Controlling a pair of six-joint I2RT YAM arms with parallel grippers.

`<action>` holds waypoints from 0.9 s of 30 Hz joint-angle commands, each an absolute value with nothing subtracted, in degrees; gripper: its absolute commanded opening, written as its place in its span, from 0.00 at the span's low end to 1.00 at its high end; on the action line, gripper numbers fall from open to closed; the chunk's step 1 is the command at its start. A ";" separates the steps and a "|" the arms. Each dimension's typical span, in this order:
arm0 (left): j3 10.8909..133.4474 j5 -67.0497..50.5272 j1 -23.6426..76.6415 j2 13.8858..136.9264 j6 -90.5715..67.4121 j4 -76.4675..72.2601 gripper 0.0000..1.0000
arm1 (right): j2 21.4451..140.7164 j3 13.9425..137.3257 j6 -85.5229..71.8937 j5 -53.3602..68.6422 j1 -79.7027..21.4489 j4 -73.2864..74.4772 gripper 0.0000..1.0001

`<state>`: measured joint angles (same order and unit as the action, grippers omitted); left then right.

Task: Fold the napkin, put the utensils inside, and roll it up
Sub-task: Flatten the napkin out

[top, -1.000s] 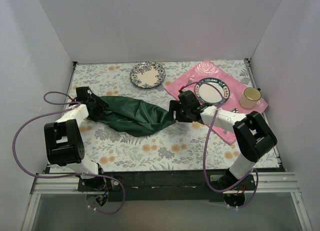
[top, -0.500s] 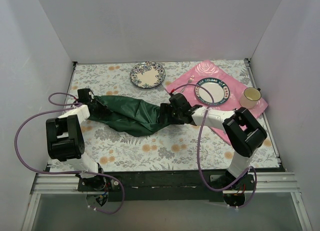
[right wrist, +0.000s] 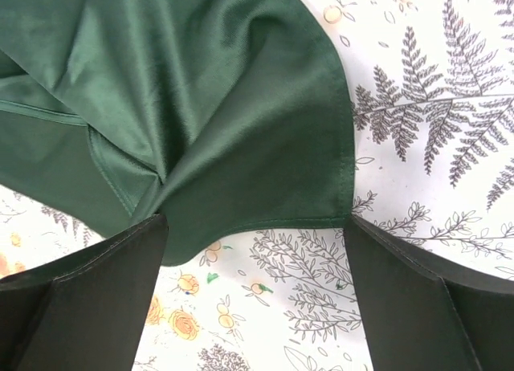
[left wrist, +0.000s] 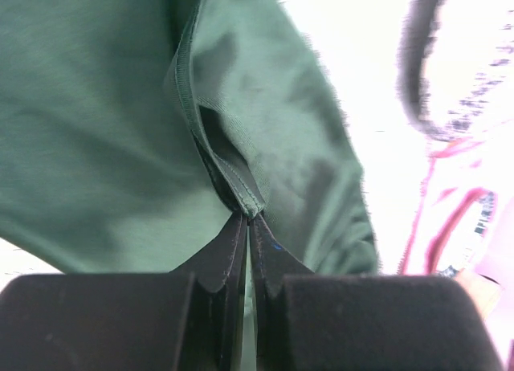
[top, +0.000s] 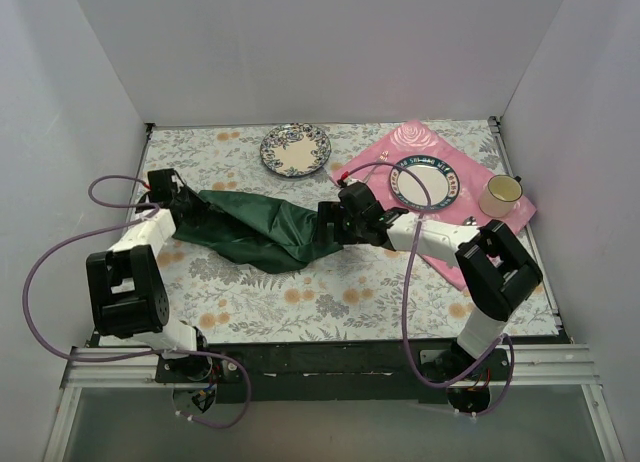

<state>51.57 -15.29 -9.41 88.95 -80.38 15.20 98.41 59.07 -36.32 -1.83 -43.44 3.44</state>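
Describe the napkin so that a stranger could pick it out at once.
On the floral-patterned table, look left of centre. The napkin is the crumpled cloth lying there, one corner pinched in the left gripper. Unlike the pink rose-patterned placemat to its right, it is plain dark green.

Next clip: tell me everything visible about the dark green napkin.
The napkin is a plain dark green cloth, slightly shiny, with stitched hems. It lies crumpled in loose ridges on the floral tablecloth, left of centre. The left gripper is shut on a hemmed corner at its left end. The right gripper stands open, fingers astride its right edge, gripping nothing.
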 commanded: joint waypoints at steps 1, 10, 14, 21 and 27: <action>56.24 -17.14 -9.32 81.57 -79.72 15.99 0.00 | 95.10 59.15 -33.58 -2.99 -43.86 2.46 0.99; 57.04 -19.24 -9.32 79.01 -79.98 16.18 0.00 | 99.31 63.01 -33.49 2.28 -45.96 1.14 0.98; 57.30 -21.09 -9.32 79.10 -80.59 16.00 0.00 | 102.74 63.11 -34.98 2.55 -47.37 -2.28 0.97; 58.79 -21.36 -9.32 76.65 -80.60 16.70 0.00 | 108.01 70.21 -31.38 -1.29 -47.46 -0.36 0.74; 63.71 -18.11 -9.40 74.18 -80.25 18.63 0.00 | 106.35 78.55 -22.69 -6.05 -47.46 9.21 0.05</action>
